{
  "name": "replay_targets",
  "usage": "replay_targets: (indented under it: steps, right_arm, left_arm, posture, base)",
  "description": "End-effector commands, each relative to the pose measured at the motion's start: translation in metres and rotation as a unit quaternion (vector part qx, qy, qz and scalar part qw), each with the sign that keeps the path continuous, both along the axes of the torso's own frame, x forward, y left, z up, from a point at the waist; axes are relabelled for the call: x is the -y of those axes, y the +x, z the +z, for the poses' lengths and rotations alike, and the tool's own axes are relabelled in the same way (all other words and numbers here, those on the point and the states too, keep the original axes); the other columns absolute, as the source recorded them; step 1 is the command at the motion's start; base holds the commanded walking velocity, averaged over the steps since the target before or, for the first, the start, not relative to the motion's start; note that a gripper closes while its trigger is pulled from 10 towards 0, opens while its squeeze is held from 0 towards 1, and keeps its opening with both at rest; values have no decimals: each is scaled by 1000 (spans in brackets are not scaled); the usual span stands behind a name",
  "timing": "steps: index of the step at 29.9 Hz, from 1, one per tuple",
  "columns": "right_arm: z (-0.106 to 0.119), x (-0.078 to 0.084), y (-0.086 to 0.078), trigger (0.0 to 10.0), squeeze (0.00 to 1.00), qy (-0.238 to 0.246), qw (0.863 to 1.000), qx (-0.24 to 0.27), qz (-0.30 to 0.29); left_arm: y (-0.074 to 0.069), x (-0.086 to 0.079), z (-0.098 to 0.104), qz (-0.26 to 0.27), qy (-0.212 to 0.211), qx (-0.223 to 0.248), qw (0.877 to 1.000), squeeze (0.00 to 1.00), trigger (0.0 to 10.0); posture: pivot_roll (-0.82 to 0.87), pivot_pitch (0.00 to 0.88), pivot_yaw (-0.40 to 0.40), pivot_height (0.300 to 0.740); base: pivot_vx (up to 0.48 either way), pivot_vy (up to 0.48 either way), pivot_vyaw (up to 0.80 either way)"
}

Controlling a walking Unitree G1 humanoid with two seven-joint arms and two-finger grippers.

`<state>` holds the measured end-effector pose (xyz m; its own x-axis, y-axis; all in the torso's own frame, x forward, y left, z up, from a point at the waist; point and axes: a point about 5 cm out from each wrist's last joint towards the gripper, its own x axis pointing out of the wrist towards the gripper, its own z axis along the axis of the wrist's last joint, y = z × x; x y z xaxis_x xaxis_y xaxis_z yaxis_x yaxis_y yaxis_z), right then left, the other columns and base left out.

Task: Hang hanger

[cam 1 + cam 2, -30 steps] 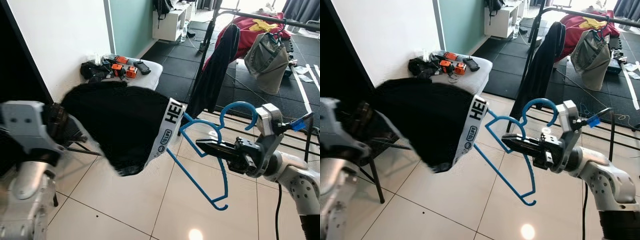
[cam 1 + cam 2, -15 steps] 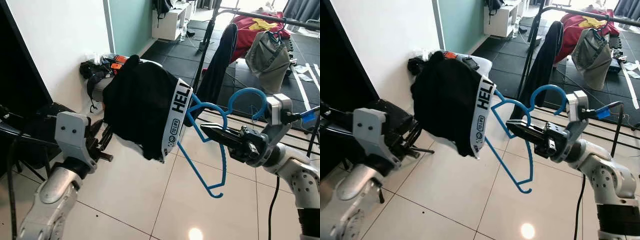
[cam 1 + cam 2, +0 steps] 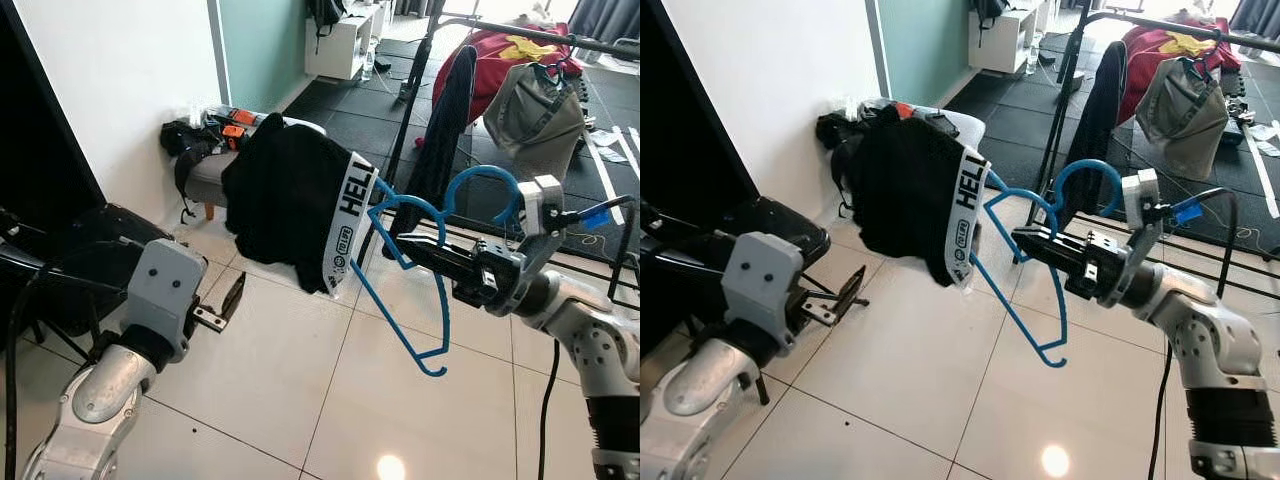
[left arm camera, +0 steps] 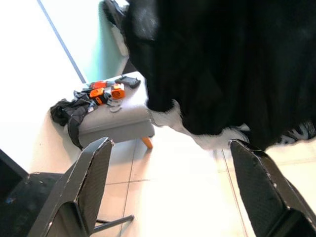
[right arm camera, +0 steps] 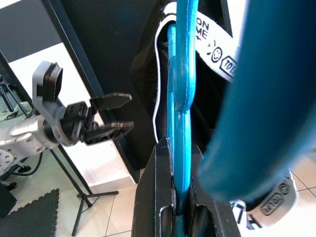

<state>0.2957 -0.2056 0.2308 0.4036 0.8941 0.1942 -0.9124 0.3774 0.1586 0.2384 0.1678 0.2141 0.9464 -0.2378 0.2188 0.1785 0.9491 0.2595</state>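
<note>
The blue hanger [image 3: 415, 275] sits at the centre of the left eye view, tilted, its hook curling up toward the right. The right gripper [image 3: 415, 252] is clamped on the hanger's top bar, fingers pressed together around it. A black garment [image 3: 285, 205] with a white lettered band hangs from the hanger's left end, above the tiled floor [image 3: 300, 400]. At lower left the left gripper [image 3: 222, 308] is apart from the cloth, its jaws spread wide and holding nothing. Behind, upper left, a grey stool [image 3: 215, 165] carries orange tools. A clothes rack [image 3: 500, 30] stands at upper right.
</note>
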Motion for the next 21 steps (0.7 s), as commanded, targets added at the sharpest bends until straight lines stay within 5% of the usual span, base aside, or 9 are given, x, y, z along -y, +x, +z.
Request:
replay_targets:
  steps: [1, 3, 4, 6, 7, 21]
  right_arm:
    - [5, 1, 1, 10000, 0, -6, 1000, 12, 6]
    - [5, 1, 0, 10000, 0, -6, 1000, 13, 8]
    - [6, 1, -2, 10000, 0, -7, 1000, 14, 20]
    - [7, 1, -3, 10000, 0, -7, 1000, 15, 22]
    - [8, 1, -3, 10000, 0, -7, 1000, 17, 25]
    - [11, -1, -4, 10000, 0, -3, 999, 23, 42]
  left_arm:
    - [-4, 6, 7, -26, -39, 12, 999, 1000, 10000]
    - [-5, 11, 9, -45, -61, 17, 997, 1000, 10000]
    - [-9, 21, 12, -82, -143, 24, 986, 1000, 10000]
    - [-10, 24, 12, -90, -166, 21, 982, 1000, 10000]
    - [-12, 32, 8, -119, -214, 3, 970, 1000, 10000]
    - [-18, 46, -2, -176, -249, -36, 952, 1000, 10000]
  posture:
    - [-50, 120, -27, 740]
    - [-50, 120, -27, 740]
    - [-54, 118, -26, 740]
    - [-57, 120, -25, 740]
    - [-58, 120, -25, 740]
    - [-58, 110, -25, 740]
  base:
    - [0, 0, 0]
    - [0, 0, 0]
    - [0, 0, 0]
    - [0, 0, 0]
    - [0, 0, 0]
    - [0, 0, 0]
